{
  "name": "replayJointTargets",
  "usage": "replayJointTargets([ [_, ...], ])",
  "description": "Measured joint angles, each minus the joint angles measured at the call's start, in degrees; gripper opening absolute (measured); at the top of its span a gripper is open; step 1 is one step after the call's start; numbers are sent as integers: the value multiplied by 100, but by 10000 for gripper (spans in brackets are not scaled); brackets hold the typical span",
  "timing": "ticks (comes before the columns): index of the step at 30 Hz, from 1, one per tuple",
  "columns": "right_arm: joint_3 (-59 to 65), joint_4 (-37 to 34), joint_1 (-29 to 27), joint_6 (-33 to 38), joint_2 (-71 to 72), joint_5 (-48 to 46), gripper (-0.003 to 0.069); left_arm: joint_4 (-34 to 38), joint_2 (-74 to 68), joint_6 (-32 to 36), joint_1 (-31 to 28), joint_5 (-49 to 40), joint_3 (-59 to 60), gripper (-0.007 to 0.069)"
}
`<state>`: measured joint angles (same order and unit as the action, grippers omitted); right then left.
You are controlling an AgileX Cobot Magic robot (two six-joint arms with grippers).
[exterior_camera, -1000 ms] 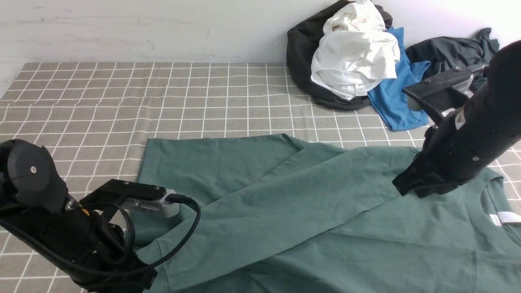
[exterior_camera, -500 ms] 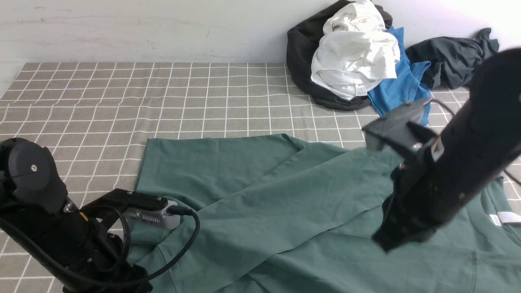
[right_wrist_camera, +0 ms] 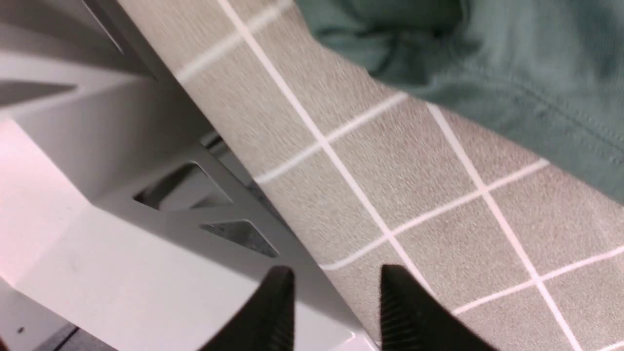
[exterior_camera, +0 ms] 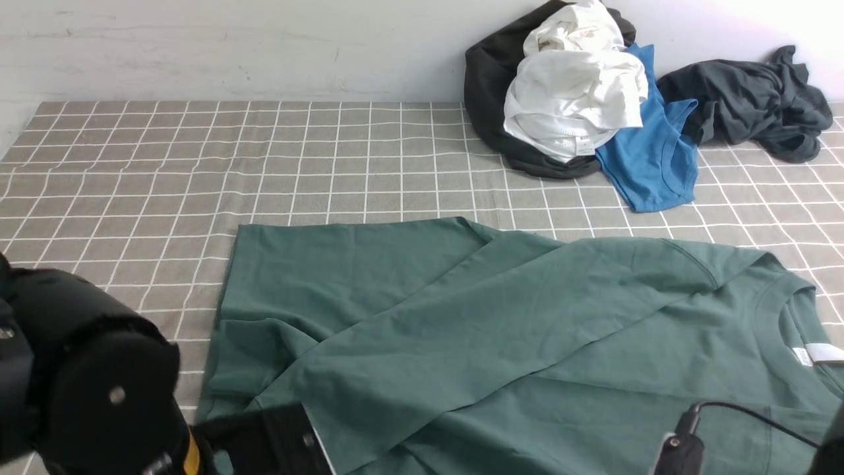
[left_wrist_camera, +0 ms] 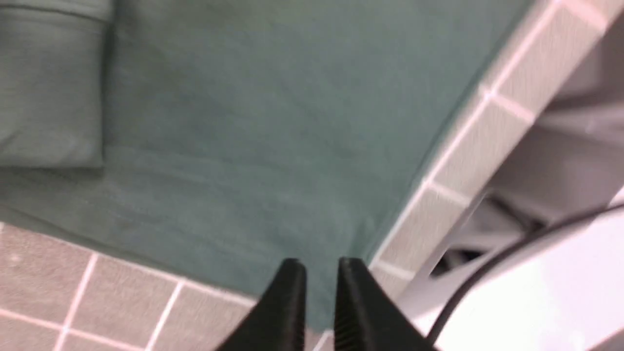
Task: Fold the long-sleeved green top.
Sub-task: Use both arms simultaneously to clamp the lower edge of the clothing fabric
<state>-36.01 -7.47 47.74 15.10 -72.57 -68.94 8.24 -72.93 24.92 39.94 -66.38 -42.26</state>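
The green long-sleeved top (exterior_camera: 501, 343) lies flat across the near half of the table, one sleeve folded diagonally over its body. Its collar with the white neck label (exterior_camera: 824, 353) is at the right. My left gripper (left_wrist_camera: 319, 267) hovers over the top's edge (left_wrist_camera: 253, 136) near the table's front; its jaws stand a narrow gap apart with nothing between them. A ribbed cuff (left_wrist_camera: 48, 87) lies flat beyond it. My right gripper (right_wrist_camera: 336, 273) is open and empty over the table's front edge, with a corner of the top (right_wrist_camera: 536, 63) beyond it. The front view shows only parts of both arms (exterior_camera: 86, 382).
A pile of a black garment (exterior_camera: 488, 86), white clothes (exterior_camera: 573, 86) and a bright blue shirt (exterior_camera: 653, 158) lies at the back right, with a dark charcoal garment (exterior_camera: 752, 99) beside it. The checked tablecloth (exterior_camera: 198, 165) covers the table. A white frame (right_wrist_camera: 122, 243) borders the front edge.
My right arm has swung off the top's shoulder, back and down mostly out of the front view. My left arm has pulled back toward the near edge. The top lies still.
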Motion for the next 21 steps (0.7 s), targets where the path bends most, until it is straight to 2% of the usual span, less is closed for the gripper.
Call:
replayJointTargets([
  [4, 39, 97, 0, 0, 13, 155, 393, -162, -40, 0, 225, -39, 87, 8],
  [6, 39, 112, 0, 0, 17, 209, 417, -155, -76, 35, 252, 4, 257, 26],
  [9, 39, 139, 1, 0, 17, 298, 440, 56, -186, 556, 340, 396, 884, 132],
  [10, 39, 139, 1, 0, 17, 310, 440, 73, -194, 602, 352, 396, 927, 141],
  [12, 39, 146, 1, 0, 17, 445, 442, 320, -212, 1368, 610, 905, 1449, 265],
  [14, 39, 146, 1, 0, 17, 517, 442, 333, -212, 1675, 795, 1190, 1651, 356],
  [18, 39, 146, 1, -61, 17, 602, 442, 39, -212, 1533, 952, 1969, 1767, 497],
  [21, 39, 146, 1, -93, 17, 614, 442, -257, -245, 1249, 962, 2259, 1767, 521],
])
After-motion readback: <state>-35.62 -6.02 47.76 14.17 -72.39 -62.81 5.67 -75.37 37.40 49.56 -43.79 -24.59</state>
